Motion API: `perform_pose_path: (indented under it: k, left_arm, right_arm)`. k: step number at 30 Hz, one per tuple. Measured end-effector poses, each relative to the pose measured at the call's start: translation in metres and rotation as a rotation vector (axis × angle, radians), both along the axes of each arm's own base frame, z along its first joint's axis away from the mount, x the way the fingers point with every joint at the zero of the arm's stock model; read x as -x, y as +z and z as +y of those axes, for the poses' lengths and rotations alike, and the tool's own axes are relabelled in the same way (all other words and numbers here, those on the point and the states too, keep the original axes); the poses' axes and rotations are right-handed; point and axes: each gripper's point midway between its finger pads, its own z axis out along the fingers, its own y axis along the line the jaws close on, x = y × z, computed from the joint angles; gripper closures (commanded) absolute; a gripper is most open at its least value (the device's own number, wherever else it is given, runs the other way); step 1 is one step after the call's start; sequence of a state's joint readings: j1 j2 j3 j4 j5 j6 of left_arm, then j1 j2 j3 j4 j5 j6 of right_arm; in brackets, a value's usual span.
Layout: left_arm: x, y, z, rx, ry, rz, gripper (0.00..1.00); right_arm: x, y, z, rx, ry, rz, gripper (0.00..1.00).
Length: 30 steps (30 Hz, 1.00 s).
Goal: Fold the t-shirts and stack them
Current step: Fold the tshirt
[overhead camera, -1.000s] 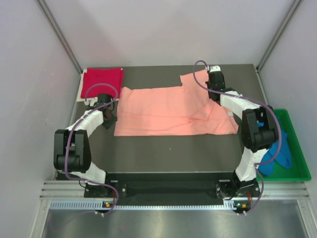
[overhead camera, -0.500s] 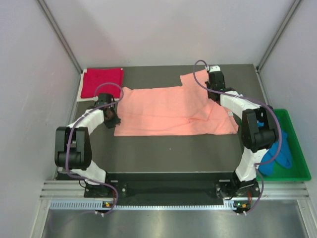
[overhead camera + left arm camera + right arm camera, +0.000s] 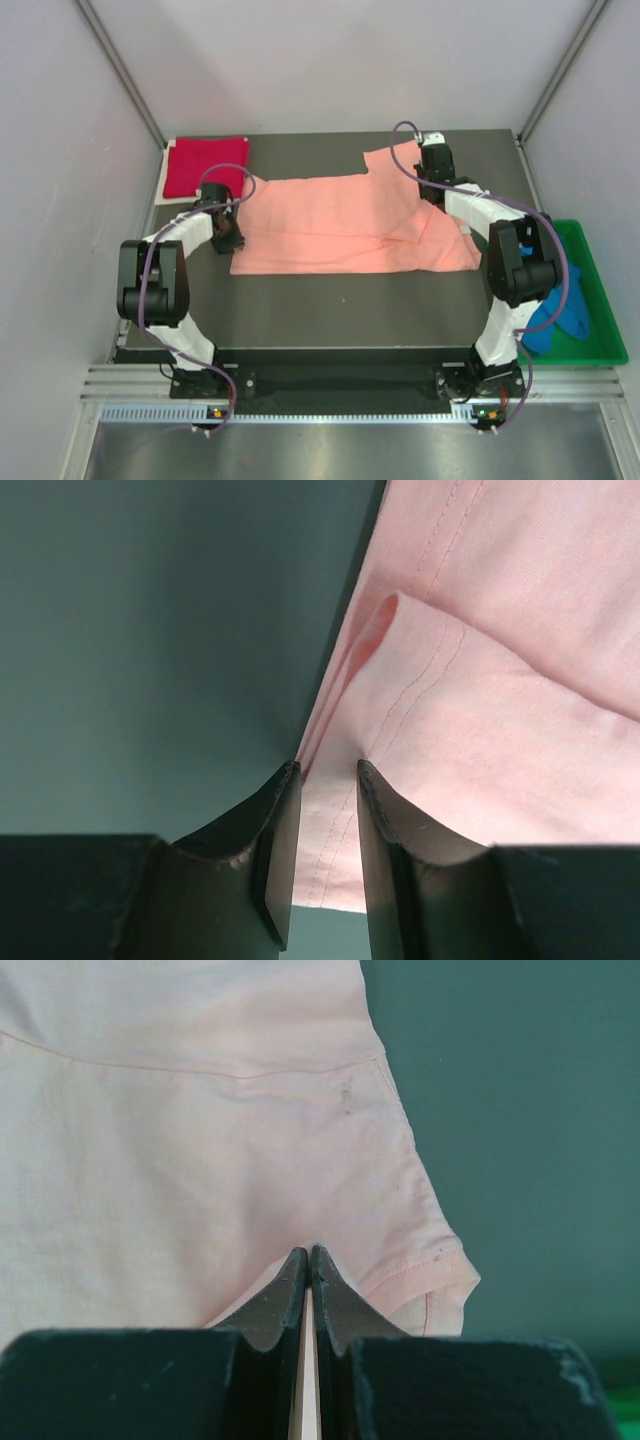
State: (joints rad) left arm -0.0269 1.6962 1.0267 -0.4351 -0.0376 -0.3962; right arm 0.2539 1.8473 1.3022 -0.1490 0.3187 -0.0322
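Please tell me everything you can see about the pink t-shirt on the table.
The salmon-pink t-shirt looks like soft cotton with stitched hems. It lies spread sideways on the dark table, one layer doubled over near its right end. The left jaws stand slightly open astride its left edge; the right jaws are shut on its far right part.

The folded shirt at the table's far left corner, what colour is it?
The folded shirt is plain crimson red, clearest in the top external view.

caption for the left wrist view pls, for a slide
Left fingers, open, poised at the folded edge of the pink tee on the table.
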Motion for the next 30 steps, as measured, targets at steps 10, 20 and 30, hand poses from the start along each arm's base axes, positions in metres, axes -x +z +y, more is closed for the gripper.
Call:
perform_pose_path:
  k: [10,20,30]
  left_arm:
    - [-0.008,-0.005,0.000,0.006,-0.006,-0.002,0.92]
    - [-0.006,-0.003,0.003,-0.006,0.029,0.018,0.92]
    - [0.002,-0.005,0.006,-0.015,0.064,0.051,0.87]
  right_arm:
    - [0.000,0.000,0.000,-0.002,0.001,0.000,1.00]
    - [0.000,0.000,0.000,-0.003,-0.001,0.000,1.00]
    - [0.000,0.000,0.000,-0.004,-0.009,-0.001,1.00]
